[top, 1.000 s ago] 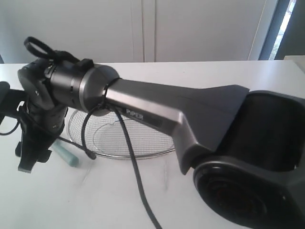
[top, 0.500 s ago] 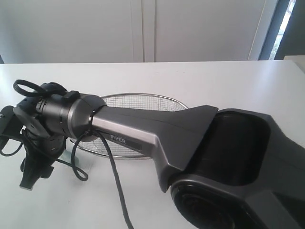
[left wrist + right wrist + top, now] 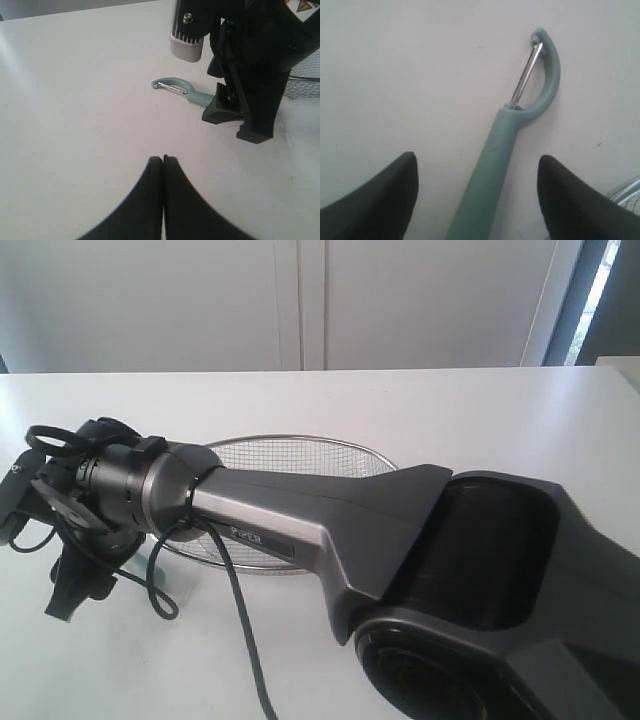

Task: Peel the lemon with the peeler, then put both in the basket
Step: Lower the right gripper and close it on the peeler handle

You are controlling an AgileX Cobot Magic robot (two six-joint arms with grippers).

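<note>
1. Over the last second my right arm has dropped toward the counter [image 3: 450, 410] beside the basket [image 3: 300, 440]. The outside camera showed the peeler [image 3: 492, 150] plainly before, but my wrist now almost covers it.
2. My right pincer [image 3: 476, 170] is spread, with one finger on each side of the teal handle and neither touching it. I judge the grasp comes next, and peeling has not begun.
3. The peeler lies flat just outside the basket's rim, blade head pointing away from the basket.
4. My left pincer [image 3: 163, 167] is pressed together and empty, farther from the basket than the peeler.
5. The lemon shows in none of my views, and my own arm blocks much of the outside view.
6. The basket's rim sits close to one right finger, and my black cable [image 3: 240, 630] loops near the basket.
</note>
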